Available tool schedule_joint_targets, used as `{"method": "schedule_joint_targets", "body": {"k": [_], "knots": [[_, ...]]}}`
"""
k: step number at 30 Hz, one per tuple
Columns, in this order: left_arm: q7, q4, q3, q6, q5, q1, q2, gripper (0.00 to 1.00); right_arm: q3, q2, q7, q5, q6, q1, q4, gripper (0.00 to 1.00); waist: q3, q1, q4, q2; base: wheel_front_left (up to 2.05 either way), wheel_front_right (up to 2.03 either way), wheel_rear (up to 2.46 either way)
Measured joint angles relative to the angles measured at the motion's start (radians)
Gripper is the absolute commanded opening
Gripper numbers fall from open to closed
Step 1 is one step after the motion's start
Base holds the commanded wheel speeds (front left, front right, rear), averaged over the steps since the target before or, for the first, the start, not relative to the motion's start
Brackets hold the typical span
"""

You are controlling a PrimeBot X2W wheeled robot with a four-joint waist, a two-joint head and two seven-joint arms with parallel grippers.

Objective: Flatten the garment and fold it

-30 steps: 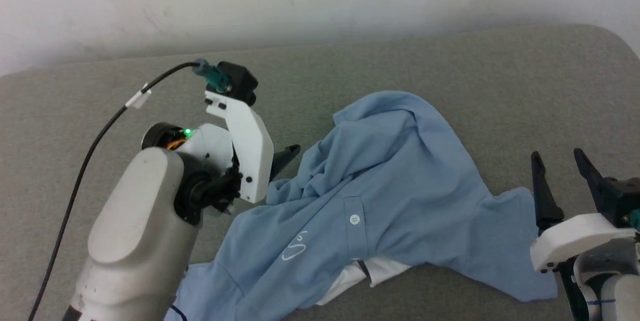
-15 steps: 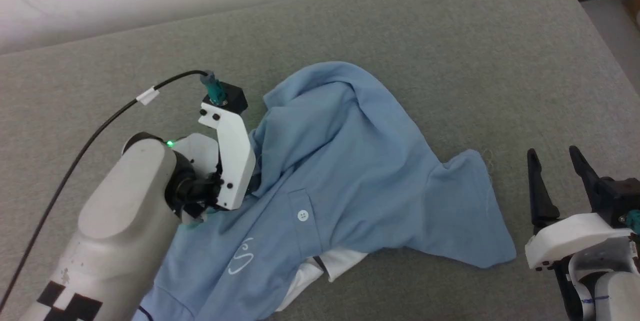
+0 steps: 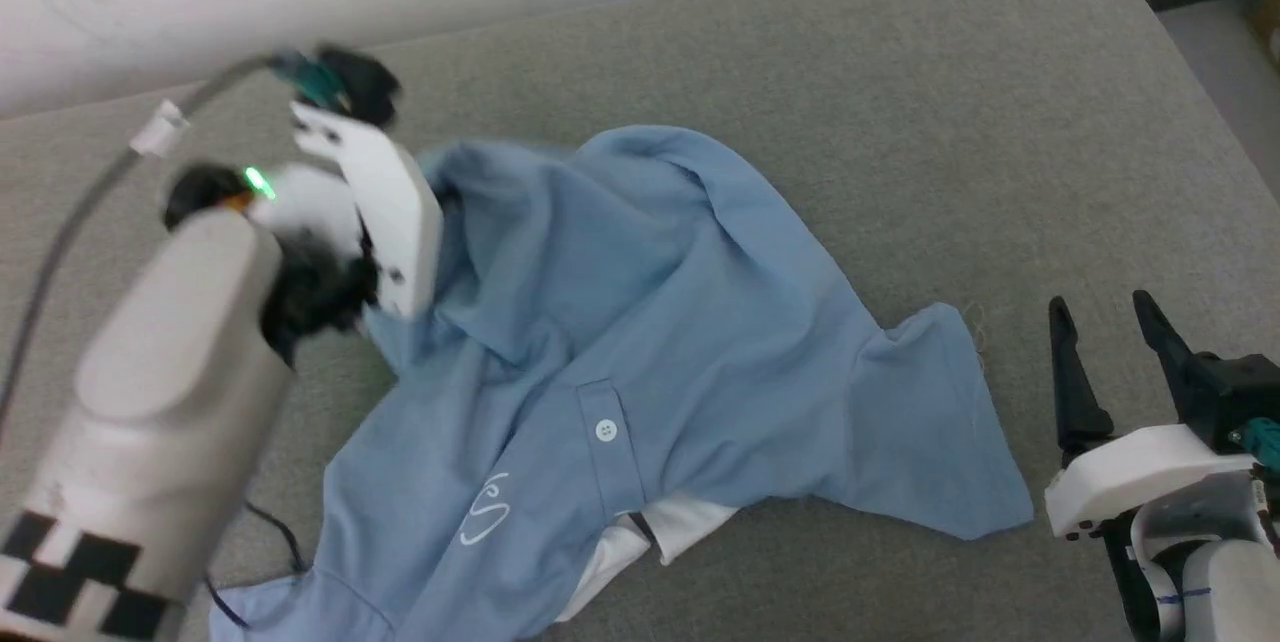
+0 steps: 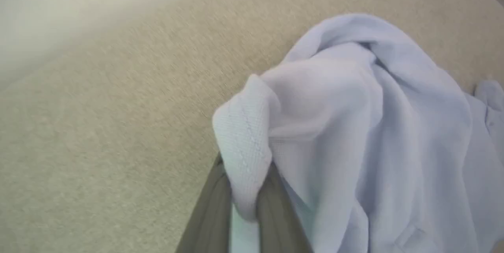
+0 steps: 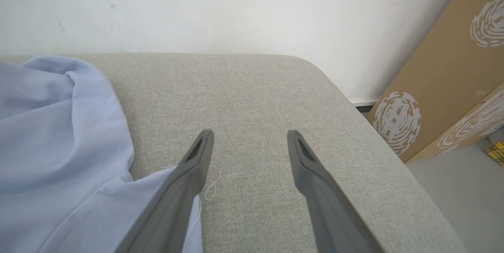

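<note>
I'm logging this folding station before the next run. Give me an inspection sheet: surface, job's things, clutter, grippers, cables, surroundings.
Surface: grey woven pad with a rounded corner.
Job's things: garment, light blue, crumpled, not yet flat; its button and white script logo face up; a white part pokes out at the near edge.
Clutter: loose white thread on the pad beside the garment's edge.
Grippers: left gripper shut on a bunched fold of the garment; right gripper open, holding nothing, over the pad beside the garment.
Cables: cable with a white tag runs from the left wrist, blurred.
Surroundings: white wall; printed cardboard boxes; grey floor.
</note>
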Motion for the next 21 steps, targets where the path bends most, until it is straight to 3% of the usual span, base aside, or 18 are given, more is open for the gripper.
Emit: {"method": "schedule_joint_targets", "body": {"k": [10, 16, 17, 18, 21], "knots": [[-0.311, 0.05, 0.058, 0.074, 0.157, -0.248, 0.02, 0.0, 0.067, 0.001, -0.011, 0.017, 0.0, -0.036, -0.01, 1.0, 0.022, 0.0, 0.006, 0.0, 0.0, 0.0, 0.0], [-0.461, 0.167, 0.051, 0.108, 0.246, -0.379, 0.017, 0.0, 0.103, 0.001, -0.038, 0.047, 0.0, -0.067, 0.01, 1.0, 0.081, 0.0002, -0.029, 0.0, 0.0, 0.0, 0.0], [-0.471, 0.196, 0.045, 0.109, 0.254, -0.388, 0.015, 0.33, 0.109, 0.001, -0.044, 0.049, 0.0, -0.07, 0.015, 1.0, 0.09, 0.0002, -0.035, 0.0, 0.0, 0.0, 0.0], [-0.474, 0.226, 0.04, 0.109, 0.259, -0.394, 0.012, 1.0, 0.114, 0.001, -0.047, 0.051, 0.0, -0.074, 0.02, 1.0, 0.099, 0.0002, -0.041, 0.0, 0.0, 0.0, 0.0], [-0.473, 0.318, 0.021, 0.103, 0.263, -0.396, 0.002, 1.0, 0.139, 0.001, -0.058, 0.057, 0.0, -0.079, 0.032, 1.0, 0.12, 0.0003, -0.058, 0.0, 0.0, 0.0, 0.0]]}}
